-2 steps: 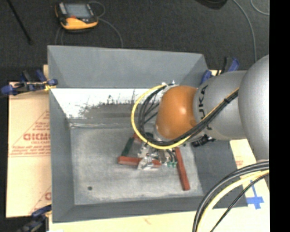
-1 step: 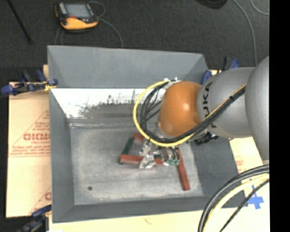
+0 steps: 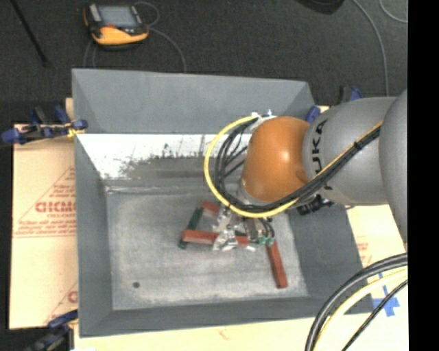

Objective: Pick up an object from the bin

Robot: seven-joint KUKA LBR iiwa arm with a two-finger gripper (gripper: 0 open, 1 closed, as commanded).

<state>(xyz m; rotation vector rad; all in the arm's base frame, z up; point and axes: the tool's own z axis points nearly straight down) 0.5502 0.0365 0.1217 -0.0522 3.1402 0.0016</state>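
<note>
Camera view puts our gripper point(image 3: 230, 232) low at the middle of the bin point(image 3: 137, 264), amid a small heap of red bars point(image 3: 199, 237); its opening we cannot tell. We should centre on one bar before closing.

- Heap point(image 3: 199, 237), centre of the bin point(image 3: 92, 233): red-brown bars and a green bit. The 2 o'clock side is hidden under the arm's orange cover point(image 3: 274, 161); single pieces are too small to tell apart.
- Gripper point(image 3: 230, 234): upper body hidden beneath that cover, metal tip lost among the heap.
- Dark speck point(image 3: 135, 284), floor at 7 o'clock: too small to identify.
- Dark object point(image 3: 322, 4), outside the bin at 1 o'clock: cut off by the top edge.
</note>
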